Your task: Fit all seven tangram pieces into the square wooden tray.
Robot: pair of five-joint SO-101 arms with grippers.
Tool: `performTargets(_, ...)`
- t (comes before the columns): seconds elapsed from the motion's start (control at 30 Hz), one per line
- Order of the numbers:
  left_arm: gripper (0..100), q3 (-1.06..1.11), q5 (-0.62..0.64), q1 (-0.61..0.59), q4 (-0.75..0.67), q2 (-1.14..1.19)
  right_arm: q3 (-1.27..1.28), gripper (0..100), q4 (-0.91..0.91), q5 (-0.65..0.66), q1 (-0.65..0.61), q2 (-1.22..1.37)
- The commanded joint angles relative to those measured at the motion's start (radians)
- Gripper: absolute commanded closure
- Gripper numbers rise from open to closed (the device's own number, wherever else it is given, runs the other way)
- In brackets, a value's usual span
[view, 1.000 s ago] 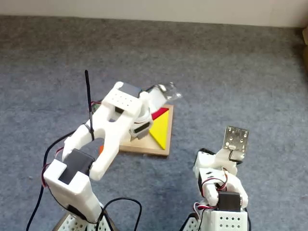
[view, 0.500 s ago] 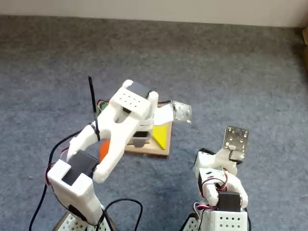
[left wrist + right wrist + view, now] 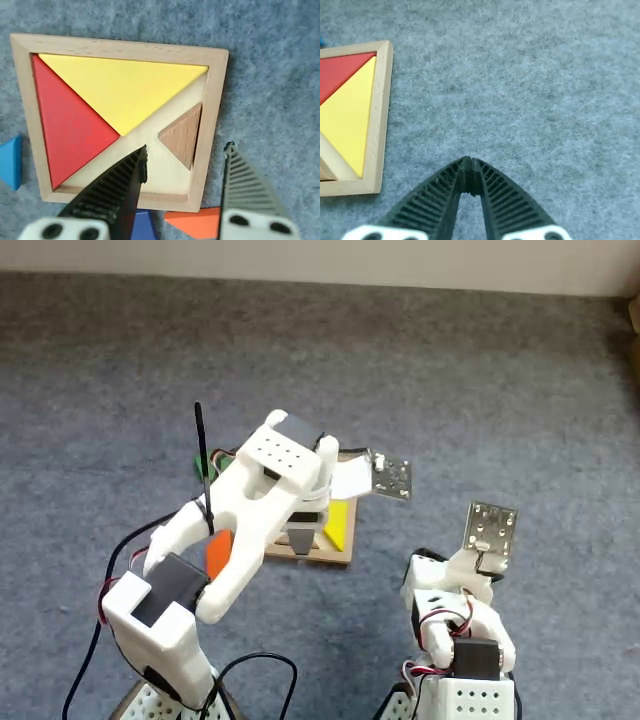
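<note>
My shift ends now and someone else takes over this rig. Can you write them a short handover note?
Left hand: open, empty, over the wooden tray.
Right hand: shut, empty, over the carpet beside the tray.
Done: yellow triangle, red triangle and brown triangle lie in the tray.
To do: light blue piece, dark blue piece and orange piece lie on the carpet by the tray. A green piece seems to lie there too. Four to fit.
</note>
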Motion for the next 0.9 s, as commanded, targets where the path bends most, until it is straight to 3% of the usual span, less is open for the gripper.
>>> performTargets(0.0, 76, -0.035, 0.057, -0.068, -0.012, -0.044, 0.143, 99.3, -0.001, 0.009, 0.016, -0.005)
performTargets(0.23, 76, -0.031, 0.117, -0.191, -0.035, -0.044, 0.143, 99.3, -0.001, 0.009, 0.016, -0.005)
performTargets(0.4, 76, 0.022, 0.212, -0.231, -0.199, 0.025, 0.143, 99.3, -0.001, 0.009, 0.016, -0.005)
performTargets(0.5, 76, 0.068, 0.247, -0.213, -0.262, 0.059, 0.143, 99.3, -0.001, 0.009, 0.016, -0.005)
performTargets(0.7, 76, 0.124, 0.253, -0.102, -0.256, 0.065, 0.143, 99.3, -0.001, 0.009, 0.016, -0.005)
performTargets(0.87, 76, 0.091, 0.394, -0.025, -0.259, 0.064, 0.143, 99.3, -0.001, 0.009, 0.016, -0.005)
